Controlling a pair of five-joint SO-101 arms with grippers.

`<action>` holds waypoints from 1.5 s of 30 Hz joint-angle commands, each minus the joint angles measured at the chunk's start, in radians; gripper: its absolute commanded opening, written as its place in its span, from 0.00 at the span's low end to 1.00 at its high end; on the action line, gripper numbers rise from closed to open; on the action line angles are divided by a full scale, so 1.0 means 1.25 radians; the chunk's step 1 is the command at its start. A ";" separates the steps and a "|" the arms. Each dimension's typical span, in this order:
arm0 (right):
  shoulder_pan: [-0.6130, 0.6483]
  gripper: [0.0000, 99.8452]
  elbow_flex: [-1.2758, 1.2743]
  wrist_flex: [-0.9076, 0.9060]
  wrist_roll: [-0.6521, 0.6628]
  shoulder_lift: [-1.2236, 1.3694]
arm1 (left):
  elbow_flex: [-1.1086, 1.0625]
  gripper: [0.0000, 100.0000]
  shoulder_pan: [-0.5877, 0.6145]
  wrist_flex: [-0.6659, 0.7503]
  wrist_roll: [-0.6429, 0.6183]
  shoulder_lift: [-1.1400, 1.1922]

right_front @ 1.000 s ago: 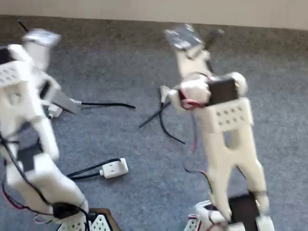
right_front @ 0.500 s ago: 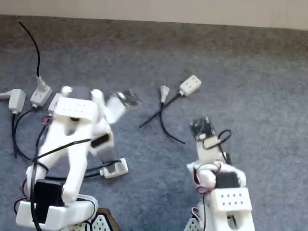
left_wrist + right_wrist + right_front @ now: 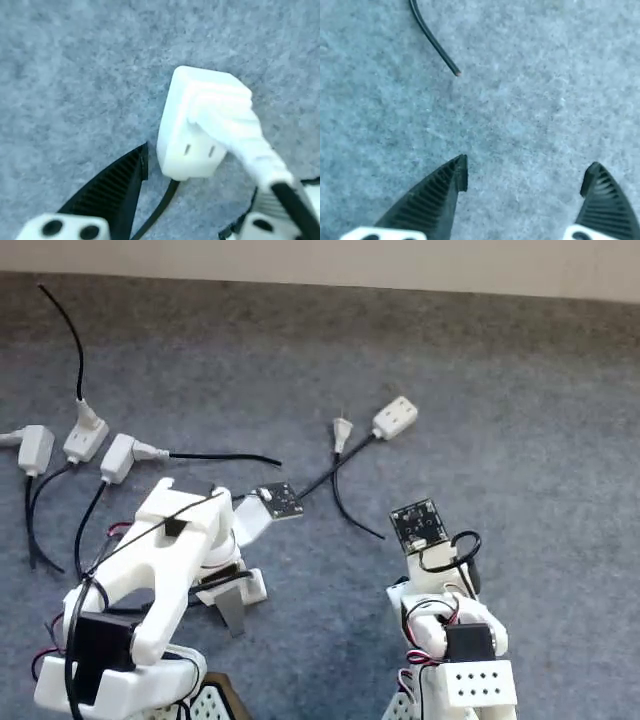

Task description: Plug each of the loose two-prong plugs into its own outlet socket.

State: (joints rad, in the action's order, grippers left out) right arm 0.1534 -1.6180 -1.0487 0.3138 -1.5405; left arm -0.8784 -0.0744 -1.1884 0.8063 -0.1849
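The task looks mostly done, but not finished. At the far left of the grey carpeted desk point(image 3: 520, 390) lies a group of three white connector pairs point(image 3: 82, 440). Each one looks like a plug pushed into its socket block, although they are too small to be sure.

One white two-prong plug on a black cord point(image 3: 340, 430) lies loose near the middle of the desk, with its prongs bare and pointing away from the arms. Just beside it, not touching, lies a small white outlet socket block point(image 3: 395, 417) on its own black cord, and the two cords cross below them. A second white outlet socket point(image 3: 190, 115) lies near the base of the left arm, and a white plug is already pushed into it.

The left gripper point(image 3: 235, 602) is low over this second socket with its jaws apart. The socket lies just ahead of its black finger and is not clamped. The right gripper point(image 3: 527, 165) hangs over bare desk with its jaws wide apart, holding nothing. The cut end of a black cord point(image 3: 456, 72) is near it.

As a judgement, at least one step is left: the loose plug must be picked up, lined up with a free socket and pushed in, and no gripper holds it yet
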 commanded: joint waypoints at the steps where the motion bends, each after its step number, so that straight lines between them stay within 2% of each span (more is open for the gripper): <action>1: -0.006 0.35 -0.001 0.003 0.006 -0.007 | -0.025 0.24 -0.010 0.103 -0.049 -0.025; 6: -0.006 0.35 -0.002 0.003 0.004 -0.007 | 0.007 0.04 -0.007 0.118 -0.052 -0.028; 13: -0.006 0.35 -0.003 0.003 0.004 -0.007 | 0.152 0.03 0.045 -0.069 -0.050 -0.028; 18: -0.006 0.35 -0.003 0.003 0.004 -0.007 | 0.366 0.03 0.190 -0.115 -0.055 -0.017; 21: -0.006 0.35 -0.003 0.003 0.004 -0.007 | 0.544 0.03 0.278 -0.125 -0.056 0.074; 25: -0.006 0.35 -0.003 0.004 0.004 -0.007 | 0.833 0.03 0.338 -0.209 -0.056 0.307; 32: -0.006 0.35 -0.013 0.006 0.002 -0.010 | 1.422 0.03 0.327 -0.408 -0.082 0.738; 35: -0.006 0.35 -0.036 0.040 0.002 -0.010 | 1.652 0.03 0.322 -0.450 -0.088 0.894; 39: -0.006 0.35 -0.041 0.044 0.002 -0.009 | 1.843 0.12 0.323 -0.453 -0.147 1.045; 45: -0.007 0.35 -0.041 0.045 0.002 -0.010 | 1.966 0.38 0.322 -0.455 -0.152 1.116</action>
State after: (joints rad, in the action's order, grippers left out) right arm 0.1534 -1.6579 -1.0150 0.3138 -1.5436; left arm 1.4569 0.3399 -1.7499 0.6283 1.2129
